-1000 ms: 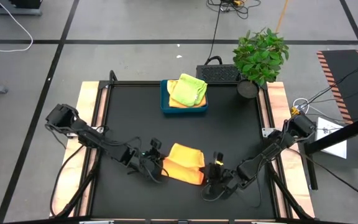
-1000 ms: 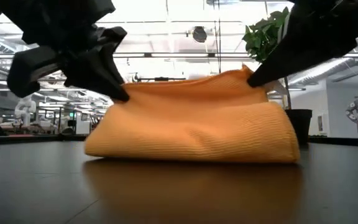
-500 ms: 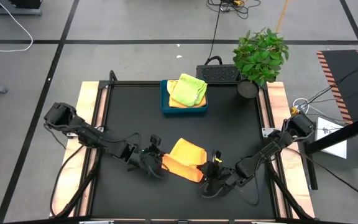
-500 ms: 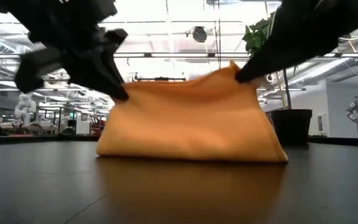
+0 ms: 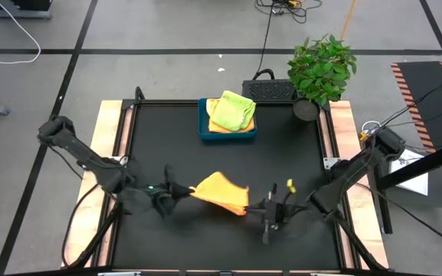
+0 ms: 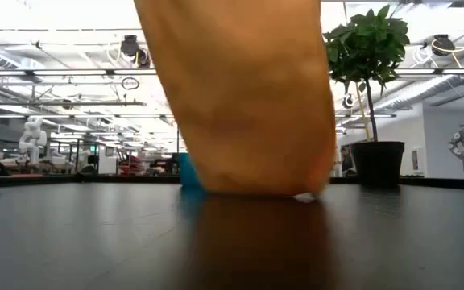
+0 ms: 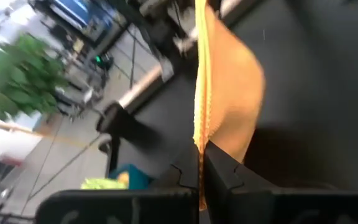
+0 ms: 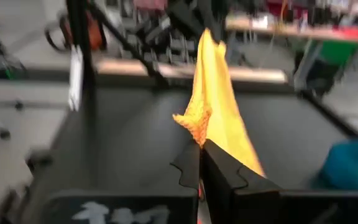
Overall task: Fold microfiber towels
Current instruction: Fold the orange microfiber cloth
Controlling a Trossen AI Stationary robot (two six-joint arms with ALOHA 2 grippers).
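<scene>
Orange towel hung stretched between both arms, lower edge brushing the near surface. Left jaws clamped one corner, right jaws the opposite. Risked: thin pinch slipping under tension, or dragging hem bunching and spoiling the fold.

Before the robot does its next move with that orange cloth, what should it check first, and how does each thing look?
1. Left gripper jaws shut on the orange towel: ok.
2. Right gripper jaws shut on the same towel: ok.
3. Towel lifted between the two arms, lower edge near the table: ok.
4. Towel hanging flat, without wrinkles: cannot tell.
5. Blue tray with the green towel well away from the lift: ok.
</scene>
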